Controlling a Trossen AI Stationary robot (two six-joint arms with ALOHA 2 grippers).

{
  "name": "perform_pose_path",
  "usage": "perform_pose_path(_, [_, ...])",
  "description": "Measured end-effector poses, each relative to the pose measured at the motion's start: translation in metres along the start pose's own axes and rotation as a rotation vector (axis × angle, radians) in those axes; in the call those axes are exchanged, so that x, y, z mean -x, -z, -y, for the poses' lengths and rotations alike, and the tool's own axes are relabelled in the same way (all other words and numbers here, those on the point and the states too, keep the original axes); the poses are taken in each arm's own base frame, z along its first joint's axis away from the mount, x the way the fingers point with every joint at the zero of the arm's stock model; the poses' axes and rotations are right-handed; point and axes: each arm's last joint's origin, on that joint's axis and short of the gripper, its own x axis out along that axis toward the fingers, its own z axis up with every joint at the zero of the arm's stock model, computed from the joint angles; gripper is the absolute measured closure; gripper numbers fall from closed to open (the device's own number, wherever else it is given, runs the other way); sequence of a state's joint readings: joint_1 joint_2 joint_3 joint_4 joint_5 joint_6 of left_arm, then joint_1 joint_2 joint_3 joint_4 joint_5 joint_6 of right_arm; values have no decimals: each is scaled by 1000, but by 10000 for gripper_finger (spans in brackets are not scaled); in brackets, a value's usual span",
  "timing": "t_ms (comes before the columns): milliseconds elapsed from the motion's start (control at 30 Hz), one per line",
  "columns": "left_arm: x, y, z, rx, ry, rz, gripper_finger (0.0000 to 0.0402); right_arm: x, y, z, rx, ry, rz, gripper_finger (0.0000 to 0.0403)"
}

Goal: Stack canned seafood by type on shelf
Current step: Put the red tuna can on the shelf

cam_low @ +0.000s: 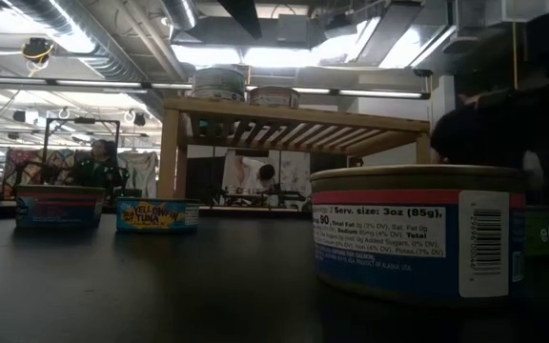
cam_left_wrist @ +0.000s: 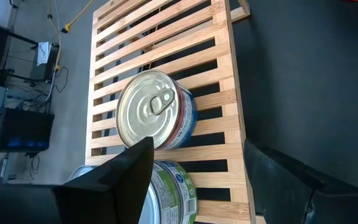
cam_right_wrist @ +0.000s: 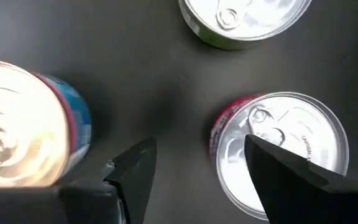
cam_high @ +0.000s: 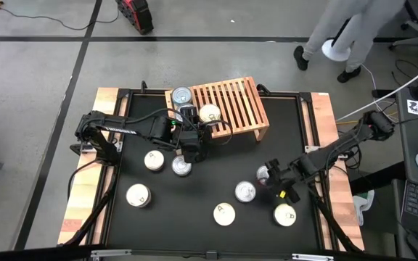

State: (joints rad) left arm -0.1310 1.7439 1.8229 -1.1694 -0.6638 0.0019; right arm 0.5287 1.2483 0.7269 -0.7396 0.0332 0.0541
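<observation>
A: From above, your left gripper (cam_high: 193, 147) hangs at the near left corner of the shelf (cam_high: 242, 101), fingers apart and holding nothing; three tins already sit on the slats, two cans at the far left and a cream-lidded can (cam_high: 209, 113) just right of them; about seven more lie scattered on the black tabletop (cam_high: 216, 174). Where's your right one?

B: Low over the table, right of centre, right gripper (cam_high: 273, 174) spread and empty, next to a silver tin (cam_high: 245, 191) and a red-sided tin (cam_high: 263, 172) half under it.

A: At table level, a blue-and-red can (cam_low: 417, 233) fills the near right; a yellowfin tuna can (cam_low: 157, 214) and a red-banded can (cam_low: 59, 206) stand far left; you can't see either gripper clearly here.

B: How will they handle?

A: My guess: rigid metal, dense for their size, smooth walls and slick lids; squeeze across the side wall, never the lid.

B: Left wrist?

A: Black fingers (cam_left_wrist: 132, 168) wide apart over the slats; a blue-sided tin (cam_left_wrist: 155, 111) sits flat, a green-labelled tin (cam_left_wrist: 174, 193) beside it.

B: Right wrist?

A: Fingers (cam_right_wrist: 135, 171) open, straddling bare tabletop; the red-rimmed tin (cam_right_wrist: 278, 152) lies partly behind one finger, a blue-sided tin (cam_right_wrist: 23, 121) beyond the other; shift sideways to centre one can before closing.
</observation>
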Motion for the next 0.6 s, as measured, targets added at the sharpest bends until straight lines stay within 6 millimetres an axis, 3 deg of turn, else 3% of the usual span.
perform_pose_path(433, [0,0,0,-4,0,0,156,-36,3,-20,32,186,-190,163])
perform_pose_path(600, [0,0,0,-4,0,0,156,-41,4,-20,57,273,-204,201])
